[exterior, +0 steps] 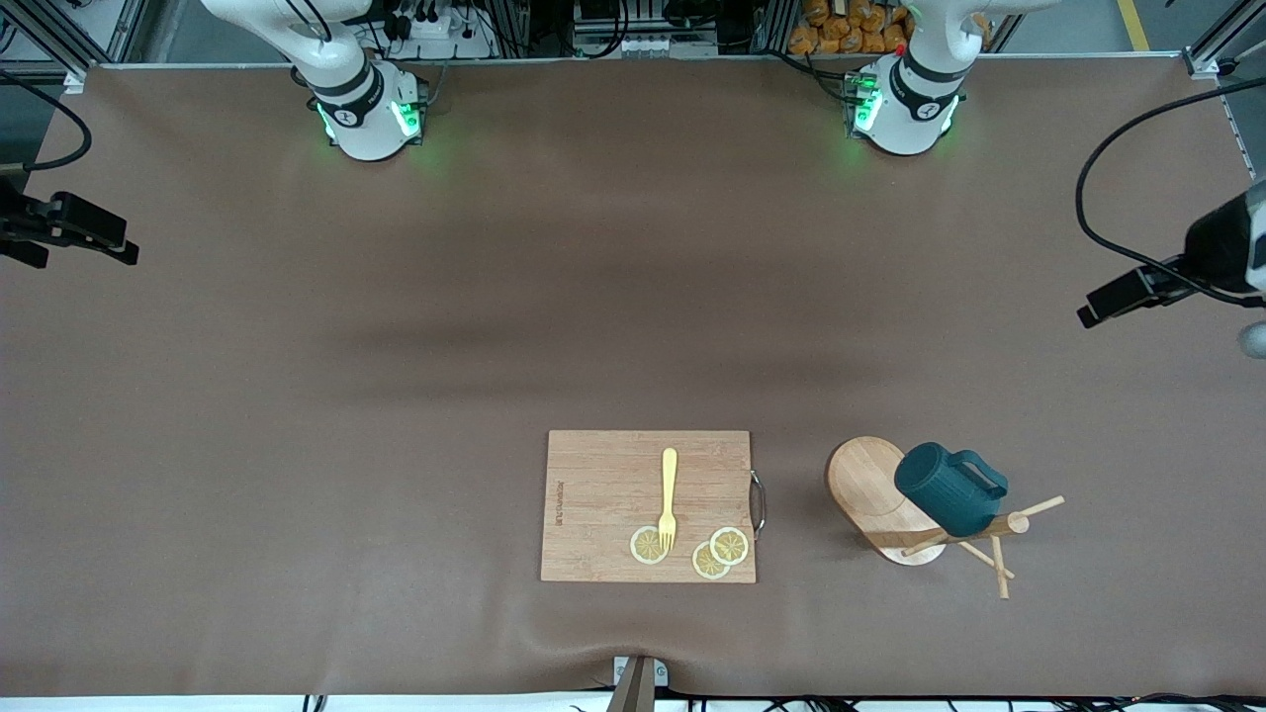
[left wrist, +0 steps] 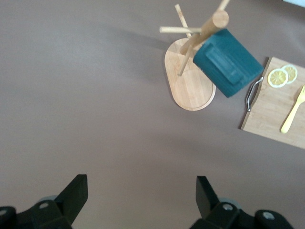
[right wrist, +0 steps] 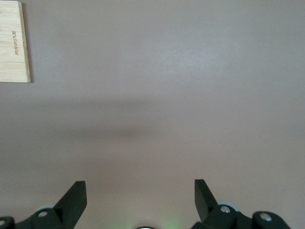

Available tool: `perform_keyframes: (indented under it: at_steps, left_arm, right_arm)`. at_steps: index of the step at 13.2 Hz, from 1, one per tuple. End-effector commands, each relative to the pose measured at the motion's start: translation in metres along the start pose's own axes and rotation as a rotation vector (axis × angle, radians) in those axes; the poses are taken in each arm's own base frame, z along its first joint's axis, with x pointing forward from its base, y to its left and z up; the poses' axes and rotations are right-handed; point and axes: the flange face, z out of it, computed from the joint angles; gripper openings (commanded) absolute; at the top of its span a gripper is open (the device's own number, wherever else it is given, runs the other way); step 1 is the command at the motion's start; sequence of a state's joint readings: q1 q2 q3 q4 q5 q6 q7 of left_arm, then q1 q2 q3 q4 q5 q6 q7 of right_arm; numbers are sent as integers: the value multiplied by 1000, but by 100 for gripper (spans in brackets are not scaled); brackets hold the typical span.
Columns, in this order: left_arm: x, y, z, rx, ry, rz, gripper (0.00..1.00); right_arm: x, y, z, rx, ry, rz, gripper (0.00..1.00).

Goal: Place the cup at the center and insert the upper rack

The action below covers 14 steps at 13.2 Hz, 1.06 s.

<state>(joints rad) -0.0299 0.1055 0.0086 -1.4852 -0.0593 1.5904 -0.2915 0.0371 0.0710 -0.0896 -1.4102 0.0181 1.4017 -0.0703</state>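
Observation:
The upper rack point(exterior: 870, 485), a light wooden mug tree with an oval base, stands near the front camera toward the left arm's end of the table. The dark teal cup point(exterior: 949, 489) hangs tilted on its pegs near the top of the post. The left wrist view shows the same rack point(left wrist: 190, 86) and cup point(left wrist: 228, 62) some way off from my left gripper point(left wrist: 141, 183), which is open over bare table with nothing between its fingers. My right gripper point(right wrist: 140, 188) is also open and empty over bare table at the right arm's end.
A wooden cutting board point(exterior: 648, 504) with a metal handle lies beside the rack, toward the table's middle. On it are a yellow fork point(exterior: 669, 494) and lemon slices point(exterior: 648, 544). A corner of the board point(right wrist: 14, 43) shows in the right wrist view.

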Motion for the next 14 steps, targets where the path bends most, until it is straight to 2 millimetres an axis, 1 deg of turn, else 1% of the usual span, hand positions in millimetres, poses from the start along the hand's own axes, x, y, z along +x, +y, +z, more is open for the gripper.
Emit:
perform_keyframes:
  at_steps: [1,2,4,5,6,8,9,12,14]
  left_arm:
    - [-24,-14,8,33,9,73,100]
    - [-25,-13,10,35,5,85,100]
    - [-26,-14,8,59,16,109,100]
    - [-31,-14,-1,109,42,125,100]
    - [-38,-6,-1,145,49,153,100]
    - [-39,-6,1,145,42,154,100]
    - [-43,-5,0,146,42,159,100]
    - [-48,-6,-1,126,42,161,100]
    - [-44,-2,5,127,31,167,100]
  right_arm:
    - [-4,-1,-3,-5,1,6,100]
    - [-4,-1,-3,-5,1,3,100]
    - [-4,-2,-3,-5,1,2,100]
    - [-4,-2,-3,-5,1,5,100]
    - [-4,-2,-3,-4,1,3,100]
    - [-5,-2,-4,-2,1,3,100]
    - [-5,-2,-4,-2,1,3,100]
    - [-9,-2,-12,1,18,0,100]
    - [-17,-2,-23,1,36,-1,100]
